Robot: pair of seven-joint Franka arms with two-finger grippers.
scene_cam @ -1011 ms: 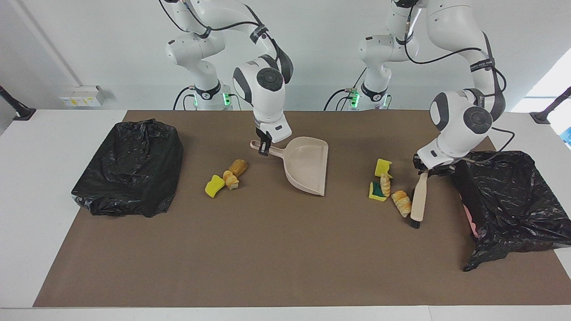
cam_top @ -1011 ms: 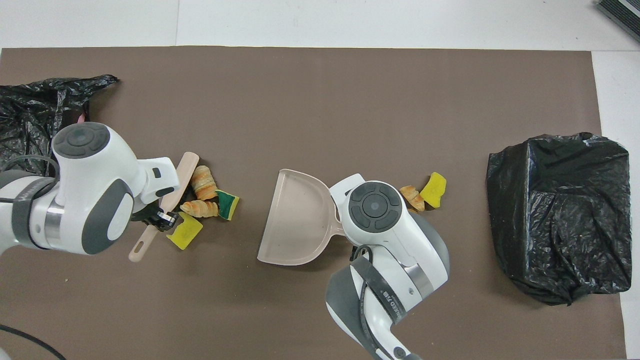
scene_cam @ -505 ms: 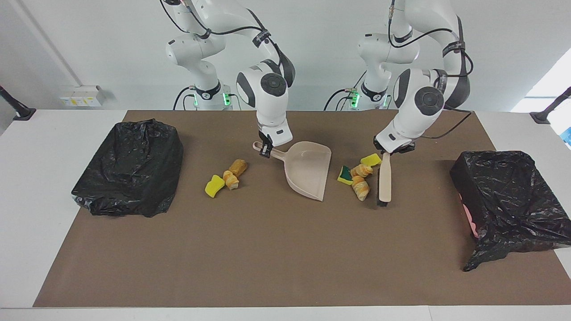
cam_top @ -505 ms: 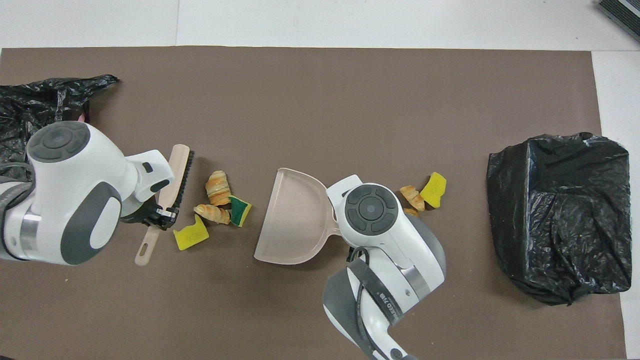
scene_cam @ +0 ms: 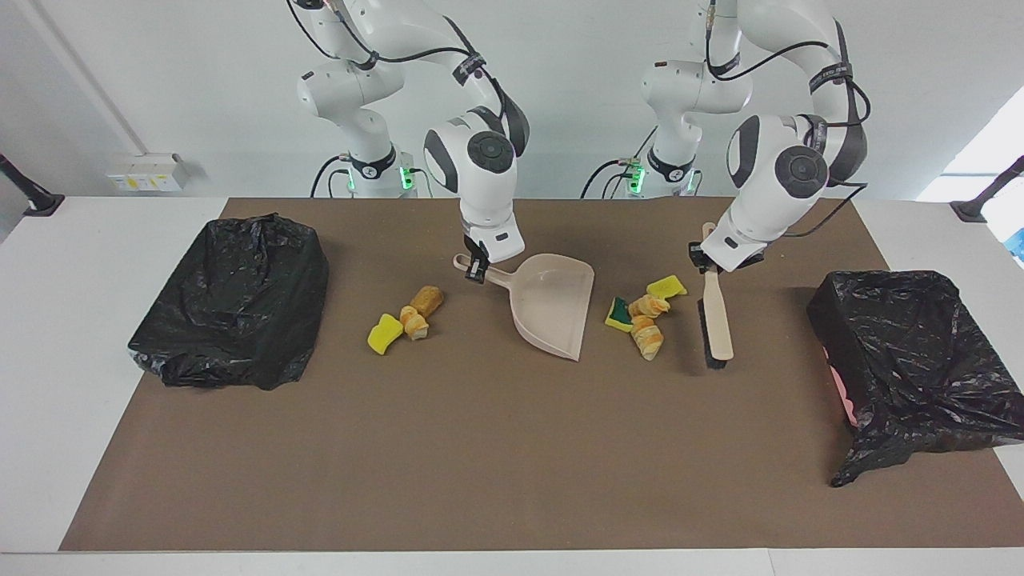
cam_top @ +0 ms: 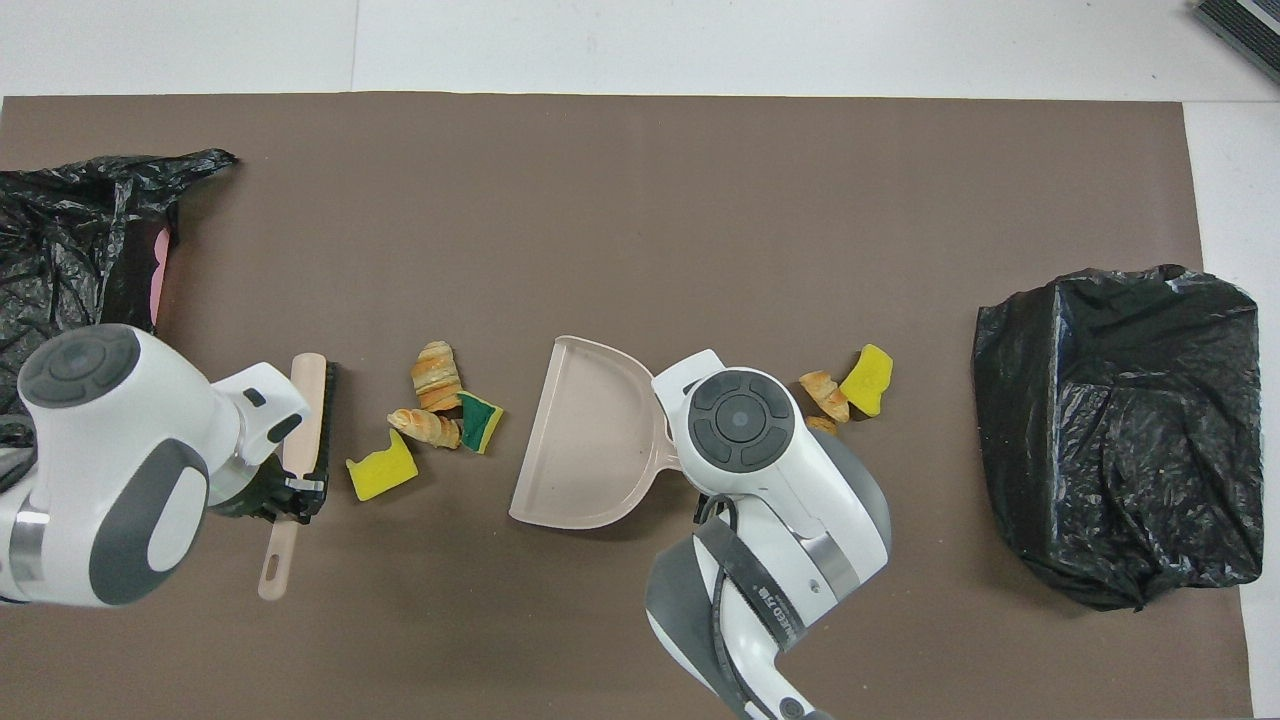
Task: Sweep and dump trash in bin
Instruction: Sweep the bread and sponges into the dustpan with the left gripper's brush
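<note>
in the overhead view the right arm's wrist is covering the dustpan (cam_top: 585, 440) handle and part of the pastry piece (cam_top: 824, 395) beside it. the black bin bag (cam_top: 60, 235) at the left arm's end is running off the frame edge. the brush (cam_top: 305, 425) handle is held in the left gripper (cam_top: 290, 492).

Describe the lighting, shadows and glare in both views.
Facing view: even, soft light; the beige plastic dustpan and the beige brush with black bristles cast only faint shadows on the brown mat; daylight blows out the upper corner by the left arm. Overhead view: the crinkled black bin bag shows small glints; the white arm shells look bright but keep detail.
</note>
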